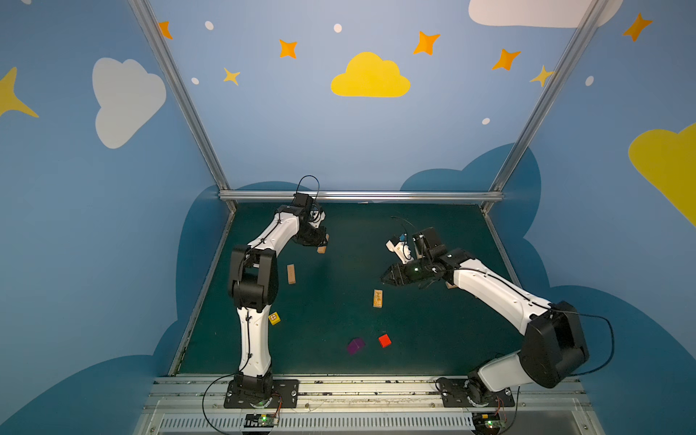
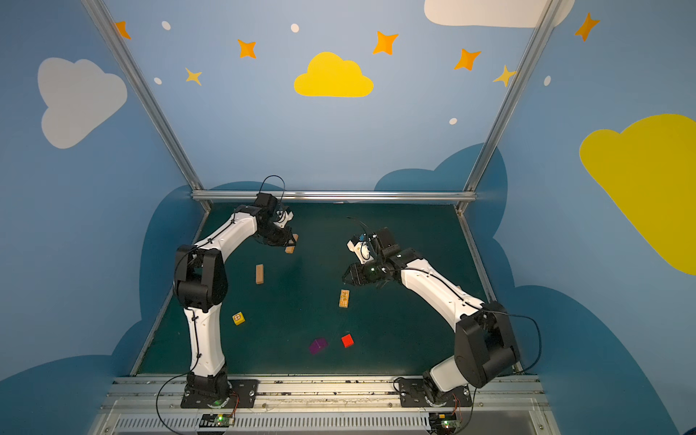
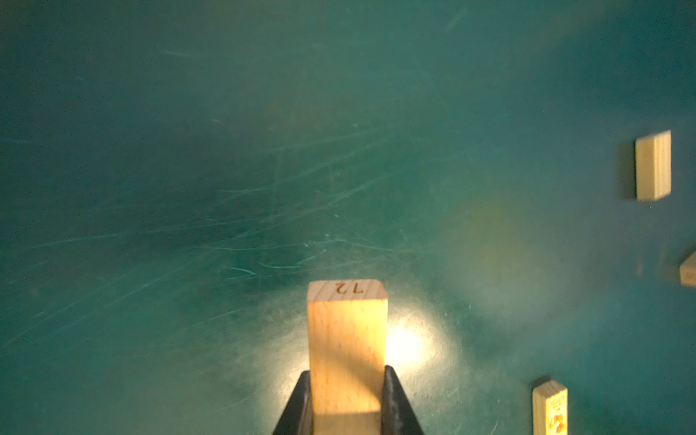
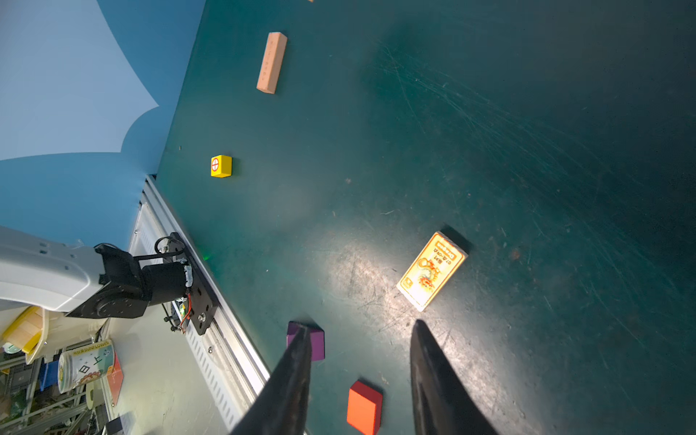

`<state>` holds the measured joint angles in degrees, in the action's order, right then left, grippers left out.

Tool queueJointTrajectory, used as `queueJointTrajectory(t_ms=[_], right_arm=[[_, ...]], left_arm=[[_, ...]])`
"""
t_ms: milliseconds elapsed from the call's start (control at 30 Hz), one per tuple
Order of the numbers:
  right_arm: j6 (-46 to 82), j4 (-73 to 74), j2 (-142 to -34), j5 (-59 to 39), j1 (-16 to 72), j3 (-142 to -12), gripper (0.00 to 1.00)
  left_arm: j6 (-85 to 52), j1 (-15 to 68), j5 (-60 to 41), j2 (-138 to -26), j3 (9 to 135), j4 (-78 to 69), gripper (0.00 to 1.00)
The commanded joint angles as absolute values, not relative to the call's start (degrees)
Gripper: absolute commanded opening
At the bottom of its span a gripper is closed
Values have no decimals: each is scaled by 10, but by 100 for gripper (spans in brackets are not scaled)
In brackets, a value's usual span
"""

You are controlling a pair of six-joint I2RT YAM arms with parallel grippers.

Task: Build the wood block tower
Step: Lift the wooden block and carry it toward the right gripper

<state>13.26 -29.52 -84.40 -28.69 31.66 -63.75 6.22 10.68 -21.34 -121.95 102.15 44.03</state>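
My left gripper (image 1: 321,244) (image 3: 346,371) is shut on a tan wood plank (image 3: 346,331) marked 12, held over the far left of the green mat (image 1: 339,361). My right gripper (image 1: 383,279) (image 4: 359,325) hangs open and empty above the mat's right middle. Loose wood blocks lie on the mat. A plain plank (image 1: 291,273) (image 2: 259,273) (image 4: 272,62), a plank with orange print (image 1: 378,298) (image 2: 344,298) (image 4: 431,271), a yellow cube (image 1: 274,318) (image 4: 221,166), a purple cube (image 1: 355,345) (image 4: 316,344) and a red cube (image 1: 384,340) (image 4: 363,410). No tower is in view.
Another tan plank end (image 1: 450,285) peeks out under my right arm. Blue walls and aluminium posts (image 1: 180,98) close in the mat on three sides. A metal rail (image 1: 357,384) with both arm bases runs along the front edge.
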Motion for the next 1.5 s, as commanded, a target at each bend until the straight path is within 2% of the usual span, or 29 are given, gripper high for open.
queueJointTrajectory(t_ms=[0,367,533,667,867,1000,1233,1467], right_arm=[[129,-305,-812,-286,320,-647,39],[136,-250,-736,-275,323,-617,37],[143,-246,-713,-259,330,-616,37],[155,-234,-694,-243,339,-608,37],[174,-217,-670,-214,355,-600,37],[177,-218,-661,-196,367,-600,36],[173,-215,-654,-179,377,-595,36],[164,-210,-664,-178,383,-612,37]], left_arm=[[142,125,-224,-1196,1017,450,19],[339,162,-220,-1075,877,458,19],[469,199,-223,-999,789,467,19],[524,225,-229,-960,744,469,18],[593,243,-229,-964,709,461,13],[623,254,-193,-962,689,434,9],[671,272,-132,-933,606,322,10],[692,276,-90,-982,661,349,12]])
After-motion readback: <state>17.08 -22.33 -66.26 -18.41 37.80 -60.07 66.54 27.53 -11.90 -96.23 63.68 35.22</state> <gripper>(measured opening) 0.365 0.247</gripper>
